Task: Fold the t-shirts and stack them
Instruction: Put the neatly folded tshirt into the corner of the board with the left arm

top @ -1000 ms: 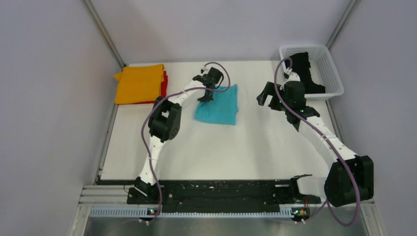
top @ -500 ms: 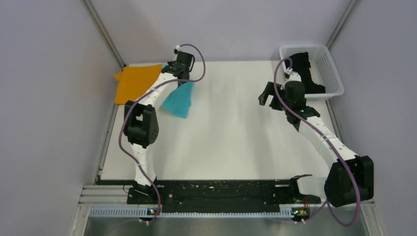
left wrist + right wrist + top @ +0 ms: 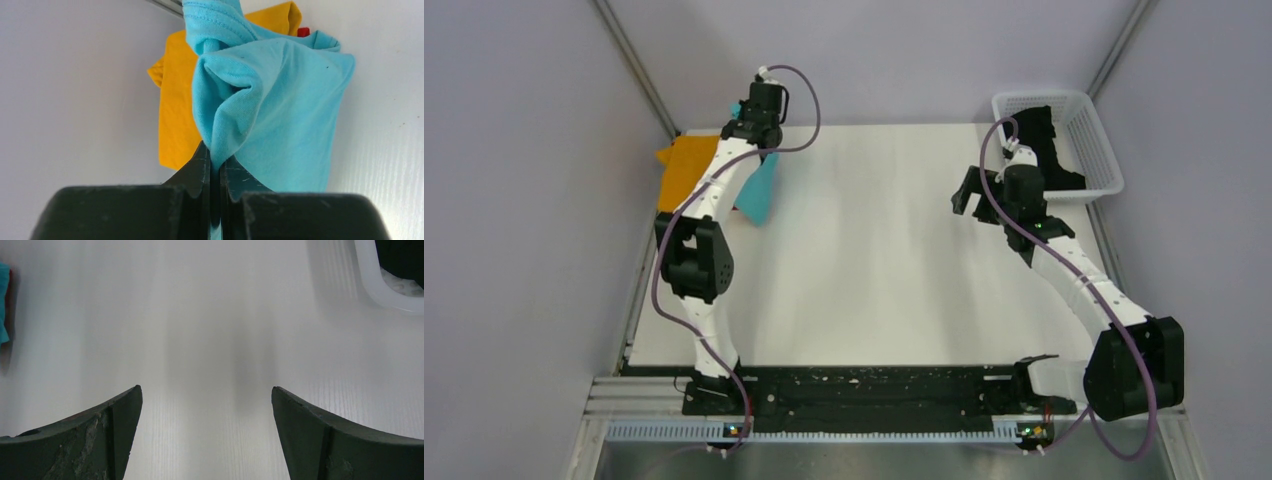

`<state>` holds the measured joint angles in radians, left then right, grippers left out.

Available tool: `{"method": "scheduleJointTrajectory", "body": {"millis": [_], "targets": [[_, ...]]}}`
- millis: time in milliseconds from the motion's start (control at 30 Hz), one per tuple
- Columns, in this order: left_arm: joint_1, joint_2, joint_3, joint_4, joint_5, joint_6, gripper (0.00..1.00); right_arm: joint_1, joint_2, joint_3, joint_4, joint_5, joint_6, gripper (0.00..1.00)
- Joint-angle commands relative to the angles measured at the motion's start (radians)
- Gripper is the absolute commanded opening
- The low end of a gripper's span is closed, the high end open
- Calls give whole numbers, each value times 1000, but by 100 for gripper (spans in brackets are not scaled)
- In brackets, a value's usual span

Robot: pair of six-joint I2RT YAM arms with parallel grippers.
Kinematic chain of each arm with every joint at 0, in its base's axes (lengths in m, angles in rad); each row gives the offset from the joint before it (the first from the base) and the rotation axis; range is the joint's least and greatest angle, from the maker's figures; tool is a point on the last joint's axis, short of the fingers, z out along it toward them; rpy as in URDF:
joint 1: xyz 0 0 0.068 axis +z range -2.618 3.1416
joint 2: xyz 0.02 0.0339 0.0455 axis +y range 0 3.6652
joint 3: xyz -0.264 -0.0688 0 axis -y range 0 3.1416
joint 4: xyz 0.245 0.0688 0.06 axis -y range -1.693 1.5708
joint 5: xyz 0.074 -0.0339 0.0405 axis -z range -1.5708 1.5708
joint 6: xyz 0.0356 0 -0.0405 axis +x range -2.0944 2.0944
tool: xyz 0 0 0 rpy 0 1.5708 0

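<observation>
Clamps turquoise t-shirt [image 3: 280, 115] tight in left hand [image 3: 213, 159], hanging at far-left bench [image 3: 904, 280] corner, close to wall [image 3: 544, 200], over orange t-shirt [image 3: 684, 170] with red t-shirt [image 3: 303, 32] sliver behind. Leaves wide bare middle for moving. Holds right hand [image 3: 205, 395] spread wide, empty, beside basket [image 3: 1107, 150] with black t-shirt [image 3: 1044, 140]. Has carried turquoise further left and back than half second ago.

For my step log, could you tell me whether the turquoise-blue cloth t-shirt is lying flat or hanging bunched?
Hanging bunched: the turquoise-blue cloth t-shirt drapes from the shut left gripper, near the folded orange shirt.
</observation>
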<state>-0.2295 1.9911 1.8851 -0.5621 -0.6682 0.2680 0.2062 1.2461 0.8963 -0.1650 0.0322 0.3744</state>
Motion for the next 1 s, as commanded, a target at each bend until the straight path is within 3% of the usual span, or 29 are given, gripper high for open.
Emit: {"method": "scheduleJointTrajectory", "body": {"millis": [0, 600, 967], "targets": [[9, -81, 82, 18, 46, 24, 0, -7, -14, 18, 26, 19, -17, 99], [47, -138, 201, -18, 135, -33, 0, -7, 3, 22, 28, 21, -15, 99], [182, -25, 198, -14, 227, -104, 0, -8, 17, 26, 21, 35, -19, 99]]}}
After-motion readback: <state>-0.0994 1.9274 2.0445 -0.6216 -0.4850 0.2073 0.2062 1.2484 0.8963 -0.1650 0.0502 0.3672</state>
